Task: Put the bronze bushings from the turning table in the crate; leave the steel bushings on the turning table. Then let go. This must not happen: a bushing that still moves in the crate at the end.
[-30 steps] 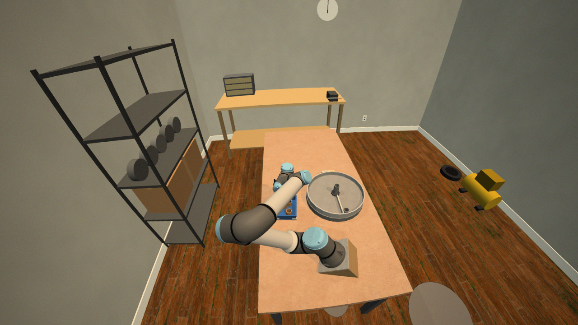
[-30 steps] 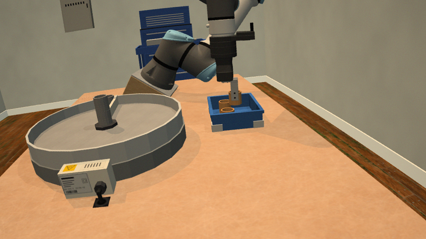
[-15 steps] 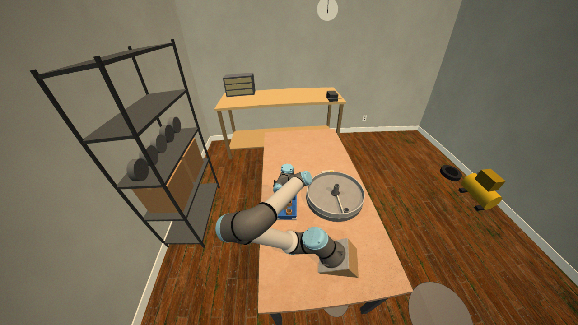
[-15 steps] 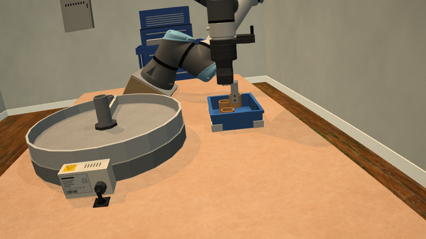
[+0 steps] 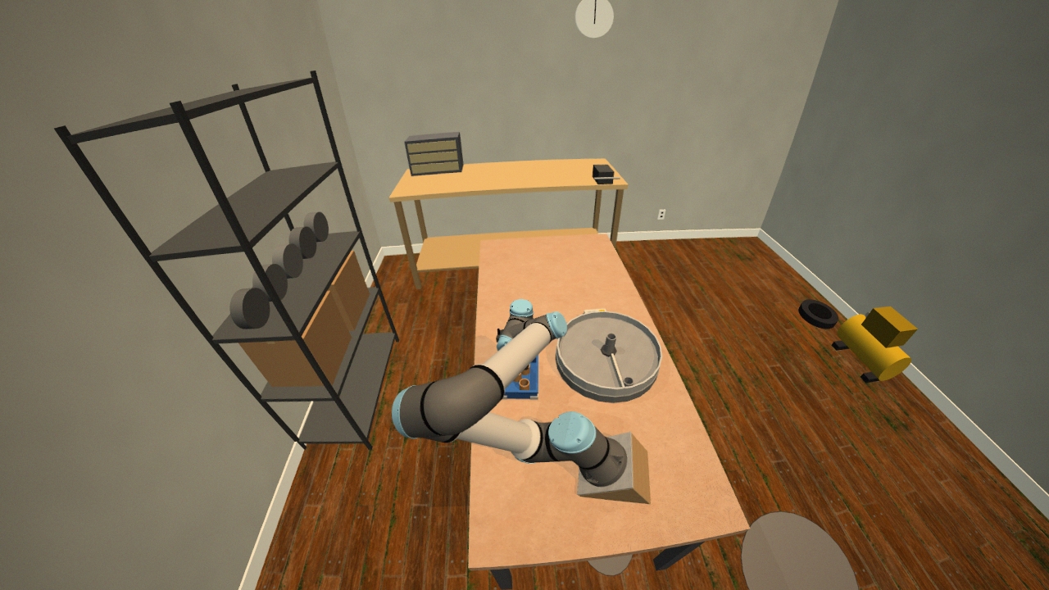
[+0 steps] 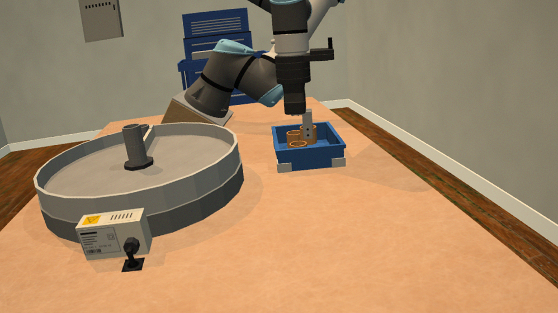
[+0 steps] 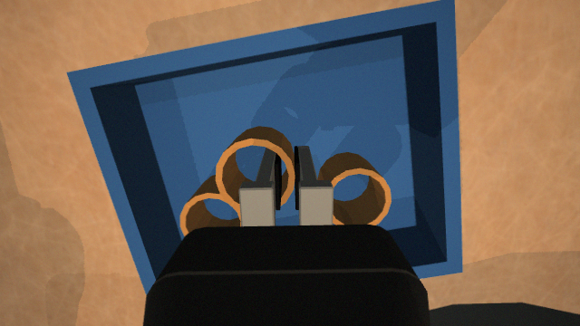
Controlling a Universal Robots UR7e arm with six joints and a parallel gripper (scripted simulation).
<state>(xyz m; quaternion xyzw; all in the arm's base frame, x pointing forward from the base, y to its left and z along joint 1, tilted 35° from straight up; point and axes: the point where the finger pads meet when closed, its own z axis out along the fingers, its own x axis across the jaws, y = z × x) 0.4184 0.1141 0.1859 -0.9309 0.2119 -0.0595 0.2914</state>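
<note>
My gripper (image 6: 308, 136) (image 7: 287, 165) is shut on the wall of a bronze bushing (image 6: 314, 137) (image 7: 260, 133), one finger inside it and one outside. The bushing is upright and low inside the blue crate (image 5: 522, 394) (image 6: 317, 157) (image 7: 113, 72); whether it touches the floor I cannot tell. Two other bronze bushings stand in the crate, one left (image 7: 192, 223) and one right (image 7: 348, 161) of the fingers in the wrist view. The turning table (image 5: 583, 356) (image 6: 86, 173) shows no bronze bushing. A small dark grey ring (image 5: 628, 381), seemingly a steel bushing, is by its light bar.
A grey post (image 5: 610, 342) (image 6: 134, 144) rises from the turning table's middle, and a high rim surrounds it. A white labelled box (image 6: 100, 242) stands beside the turning table. Inside the crate, bare floor (image 7: 227, 100) shows beyond the fingers in the wrist view.
</note>
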